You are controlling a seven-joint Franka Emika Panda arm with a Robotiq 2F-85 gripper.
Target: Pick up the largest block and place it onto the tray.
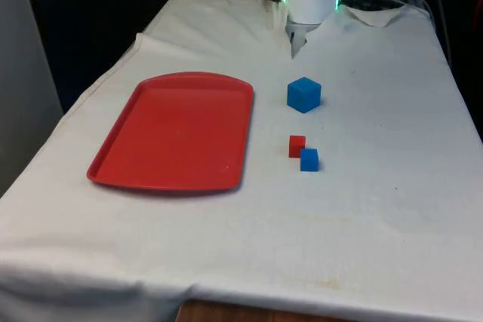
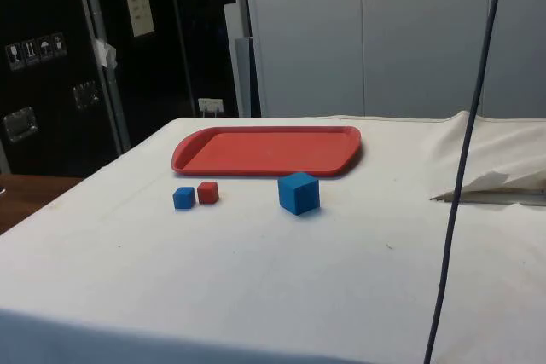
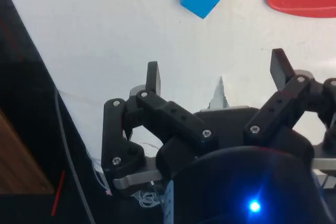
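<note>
Still bare: red tray (image 1: 173, 132)

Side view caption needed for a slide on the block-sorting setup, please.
Large blue block, small red block and small blue block sit on the white cloth before an empty red tray.

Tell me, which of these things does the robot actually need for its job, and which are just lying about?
Needed for the job:
- large blue block
- red tray
- the hand, open and holding nothing

Just lying about:
- small red block
- small blue block, touching the red one
</note>
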